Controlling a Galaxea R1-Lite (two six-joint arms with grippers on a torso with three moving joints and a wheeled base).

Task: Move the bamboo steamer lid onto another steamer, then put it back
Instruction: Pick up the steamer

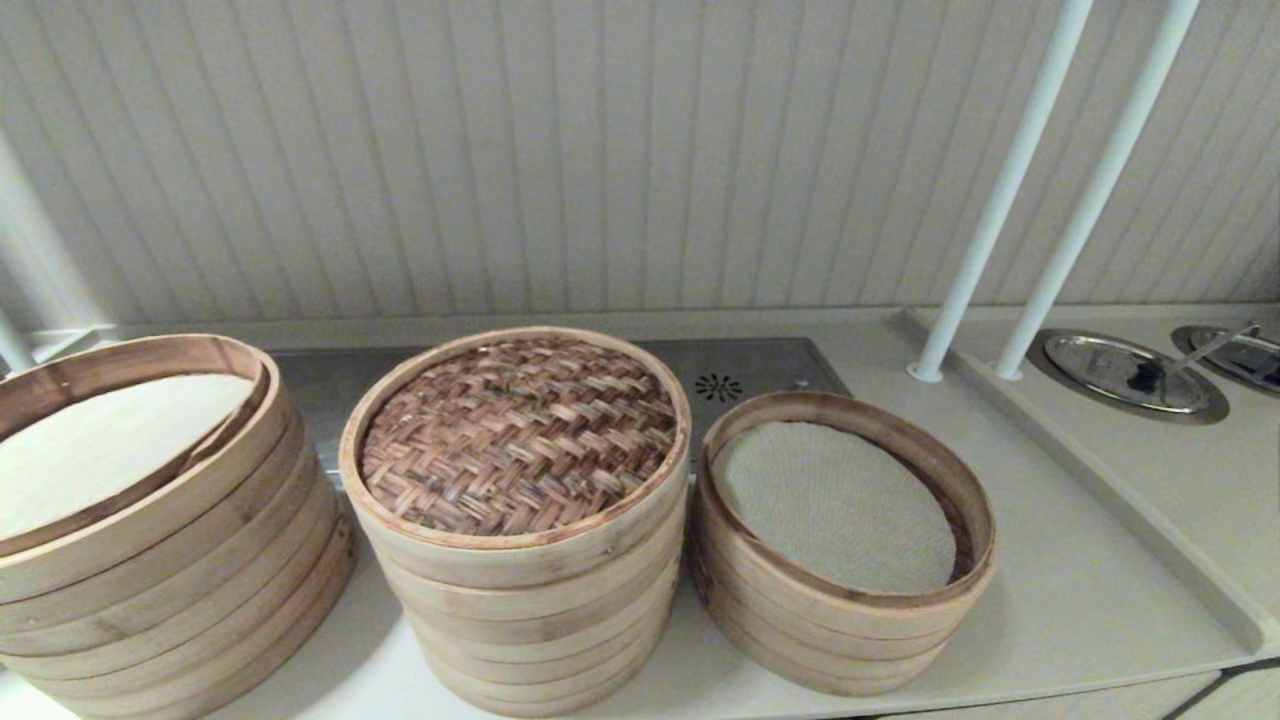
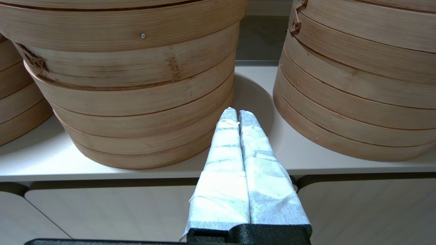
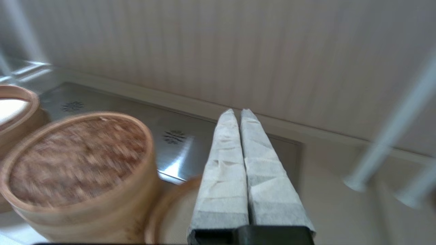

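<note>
The bamboo steamer lid (image 1: 520, 432), dark herringbone weave in a pale band rim, rests on top of the middle stack of pale rings (image 1: 535, 630). That stack's liner is hidden under it. Neither gripper shows in the head view. My left gripper (image 2: 237, 112) is shut and empty, low at the counter's front edge, pointing at the gap between the middle stack (image 2: 136, 102) and the right stack (image 2: 357, 102). My right gripper (image 3: 238, 111) is shut and empty, raised above the right stack's rim (image 3: 170, 197), with the lid (image 3: 76, 156) off to its side.
A wider stack with a cream liner (image 1: 110, 450) stands at the left. A shorter stack with a grey-beige mesh liner (image 1: 835, 505) stands at the right. Behind are a steel plate with a drain (image 1: 720, 385), two white poles (image 1: 1000, 190) and recessed metal lids (image 1: 1125, 372).
</note>
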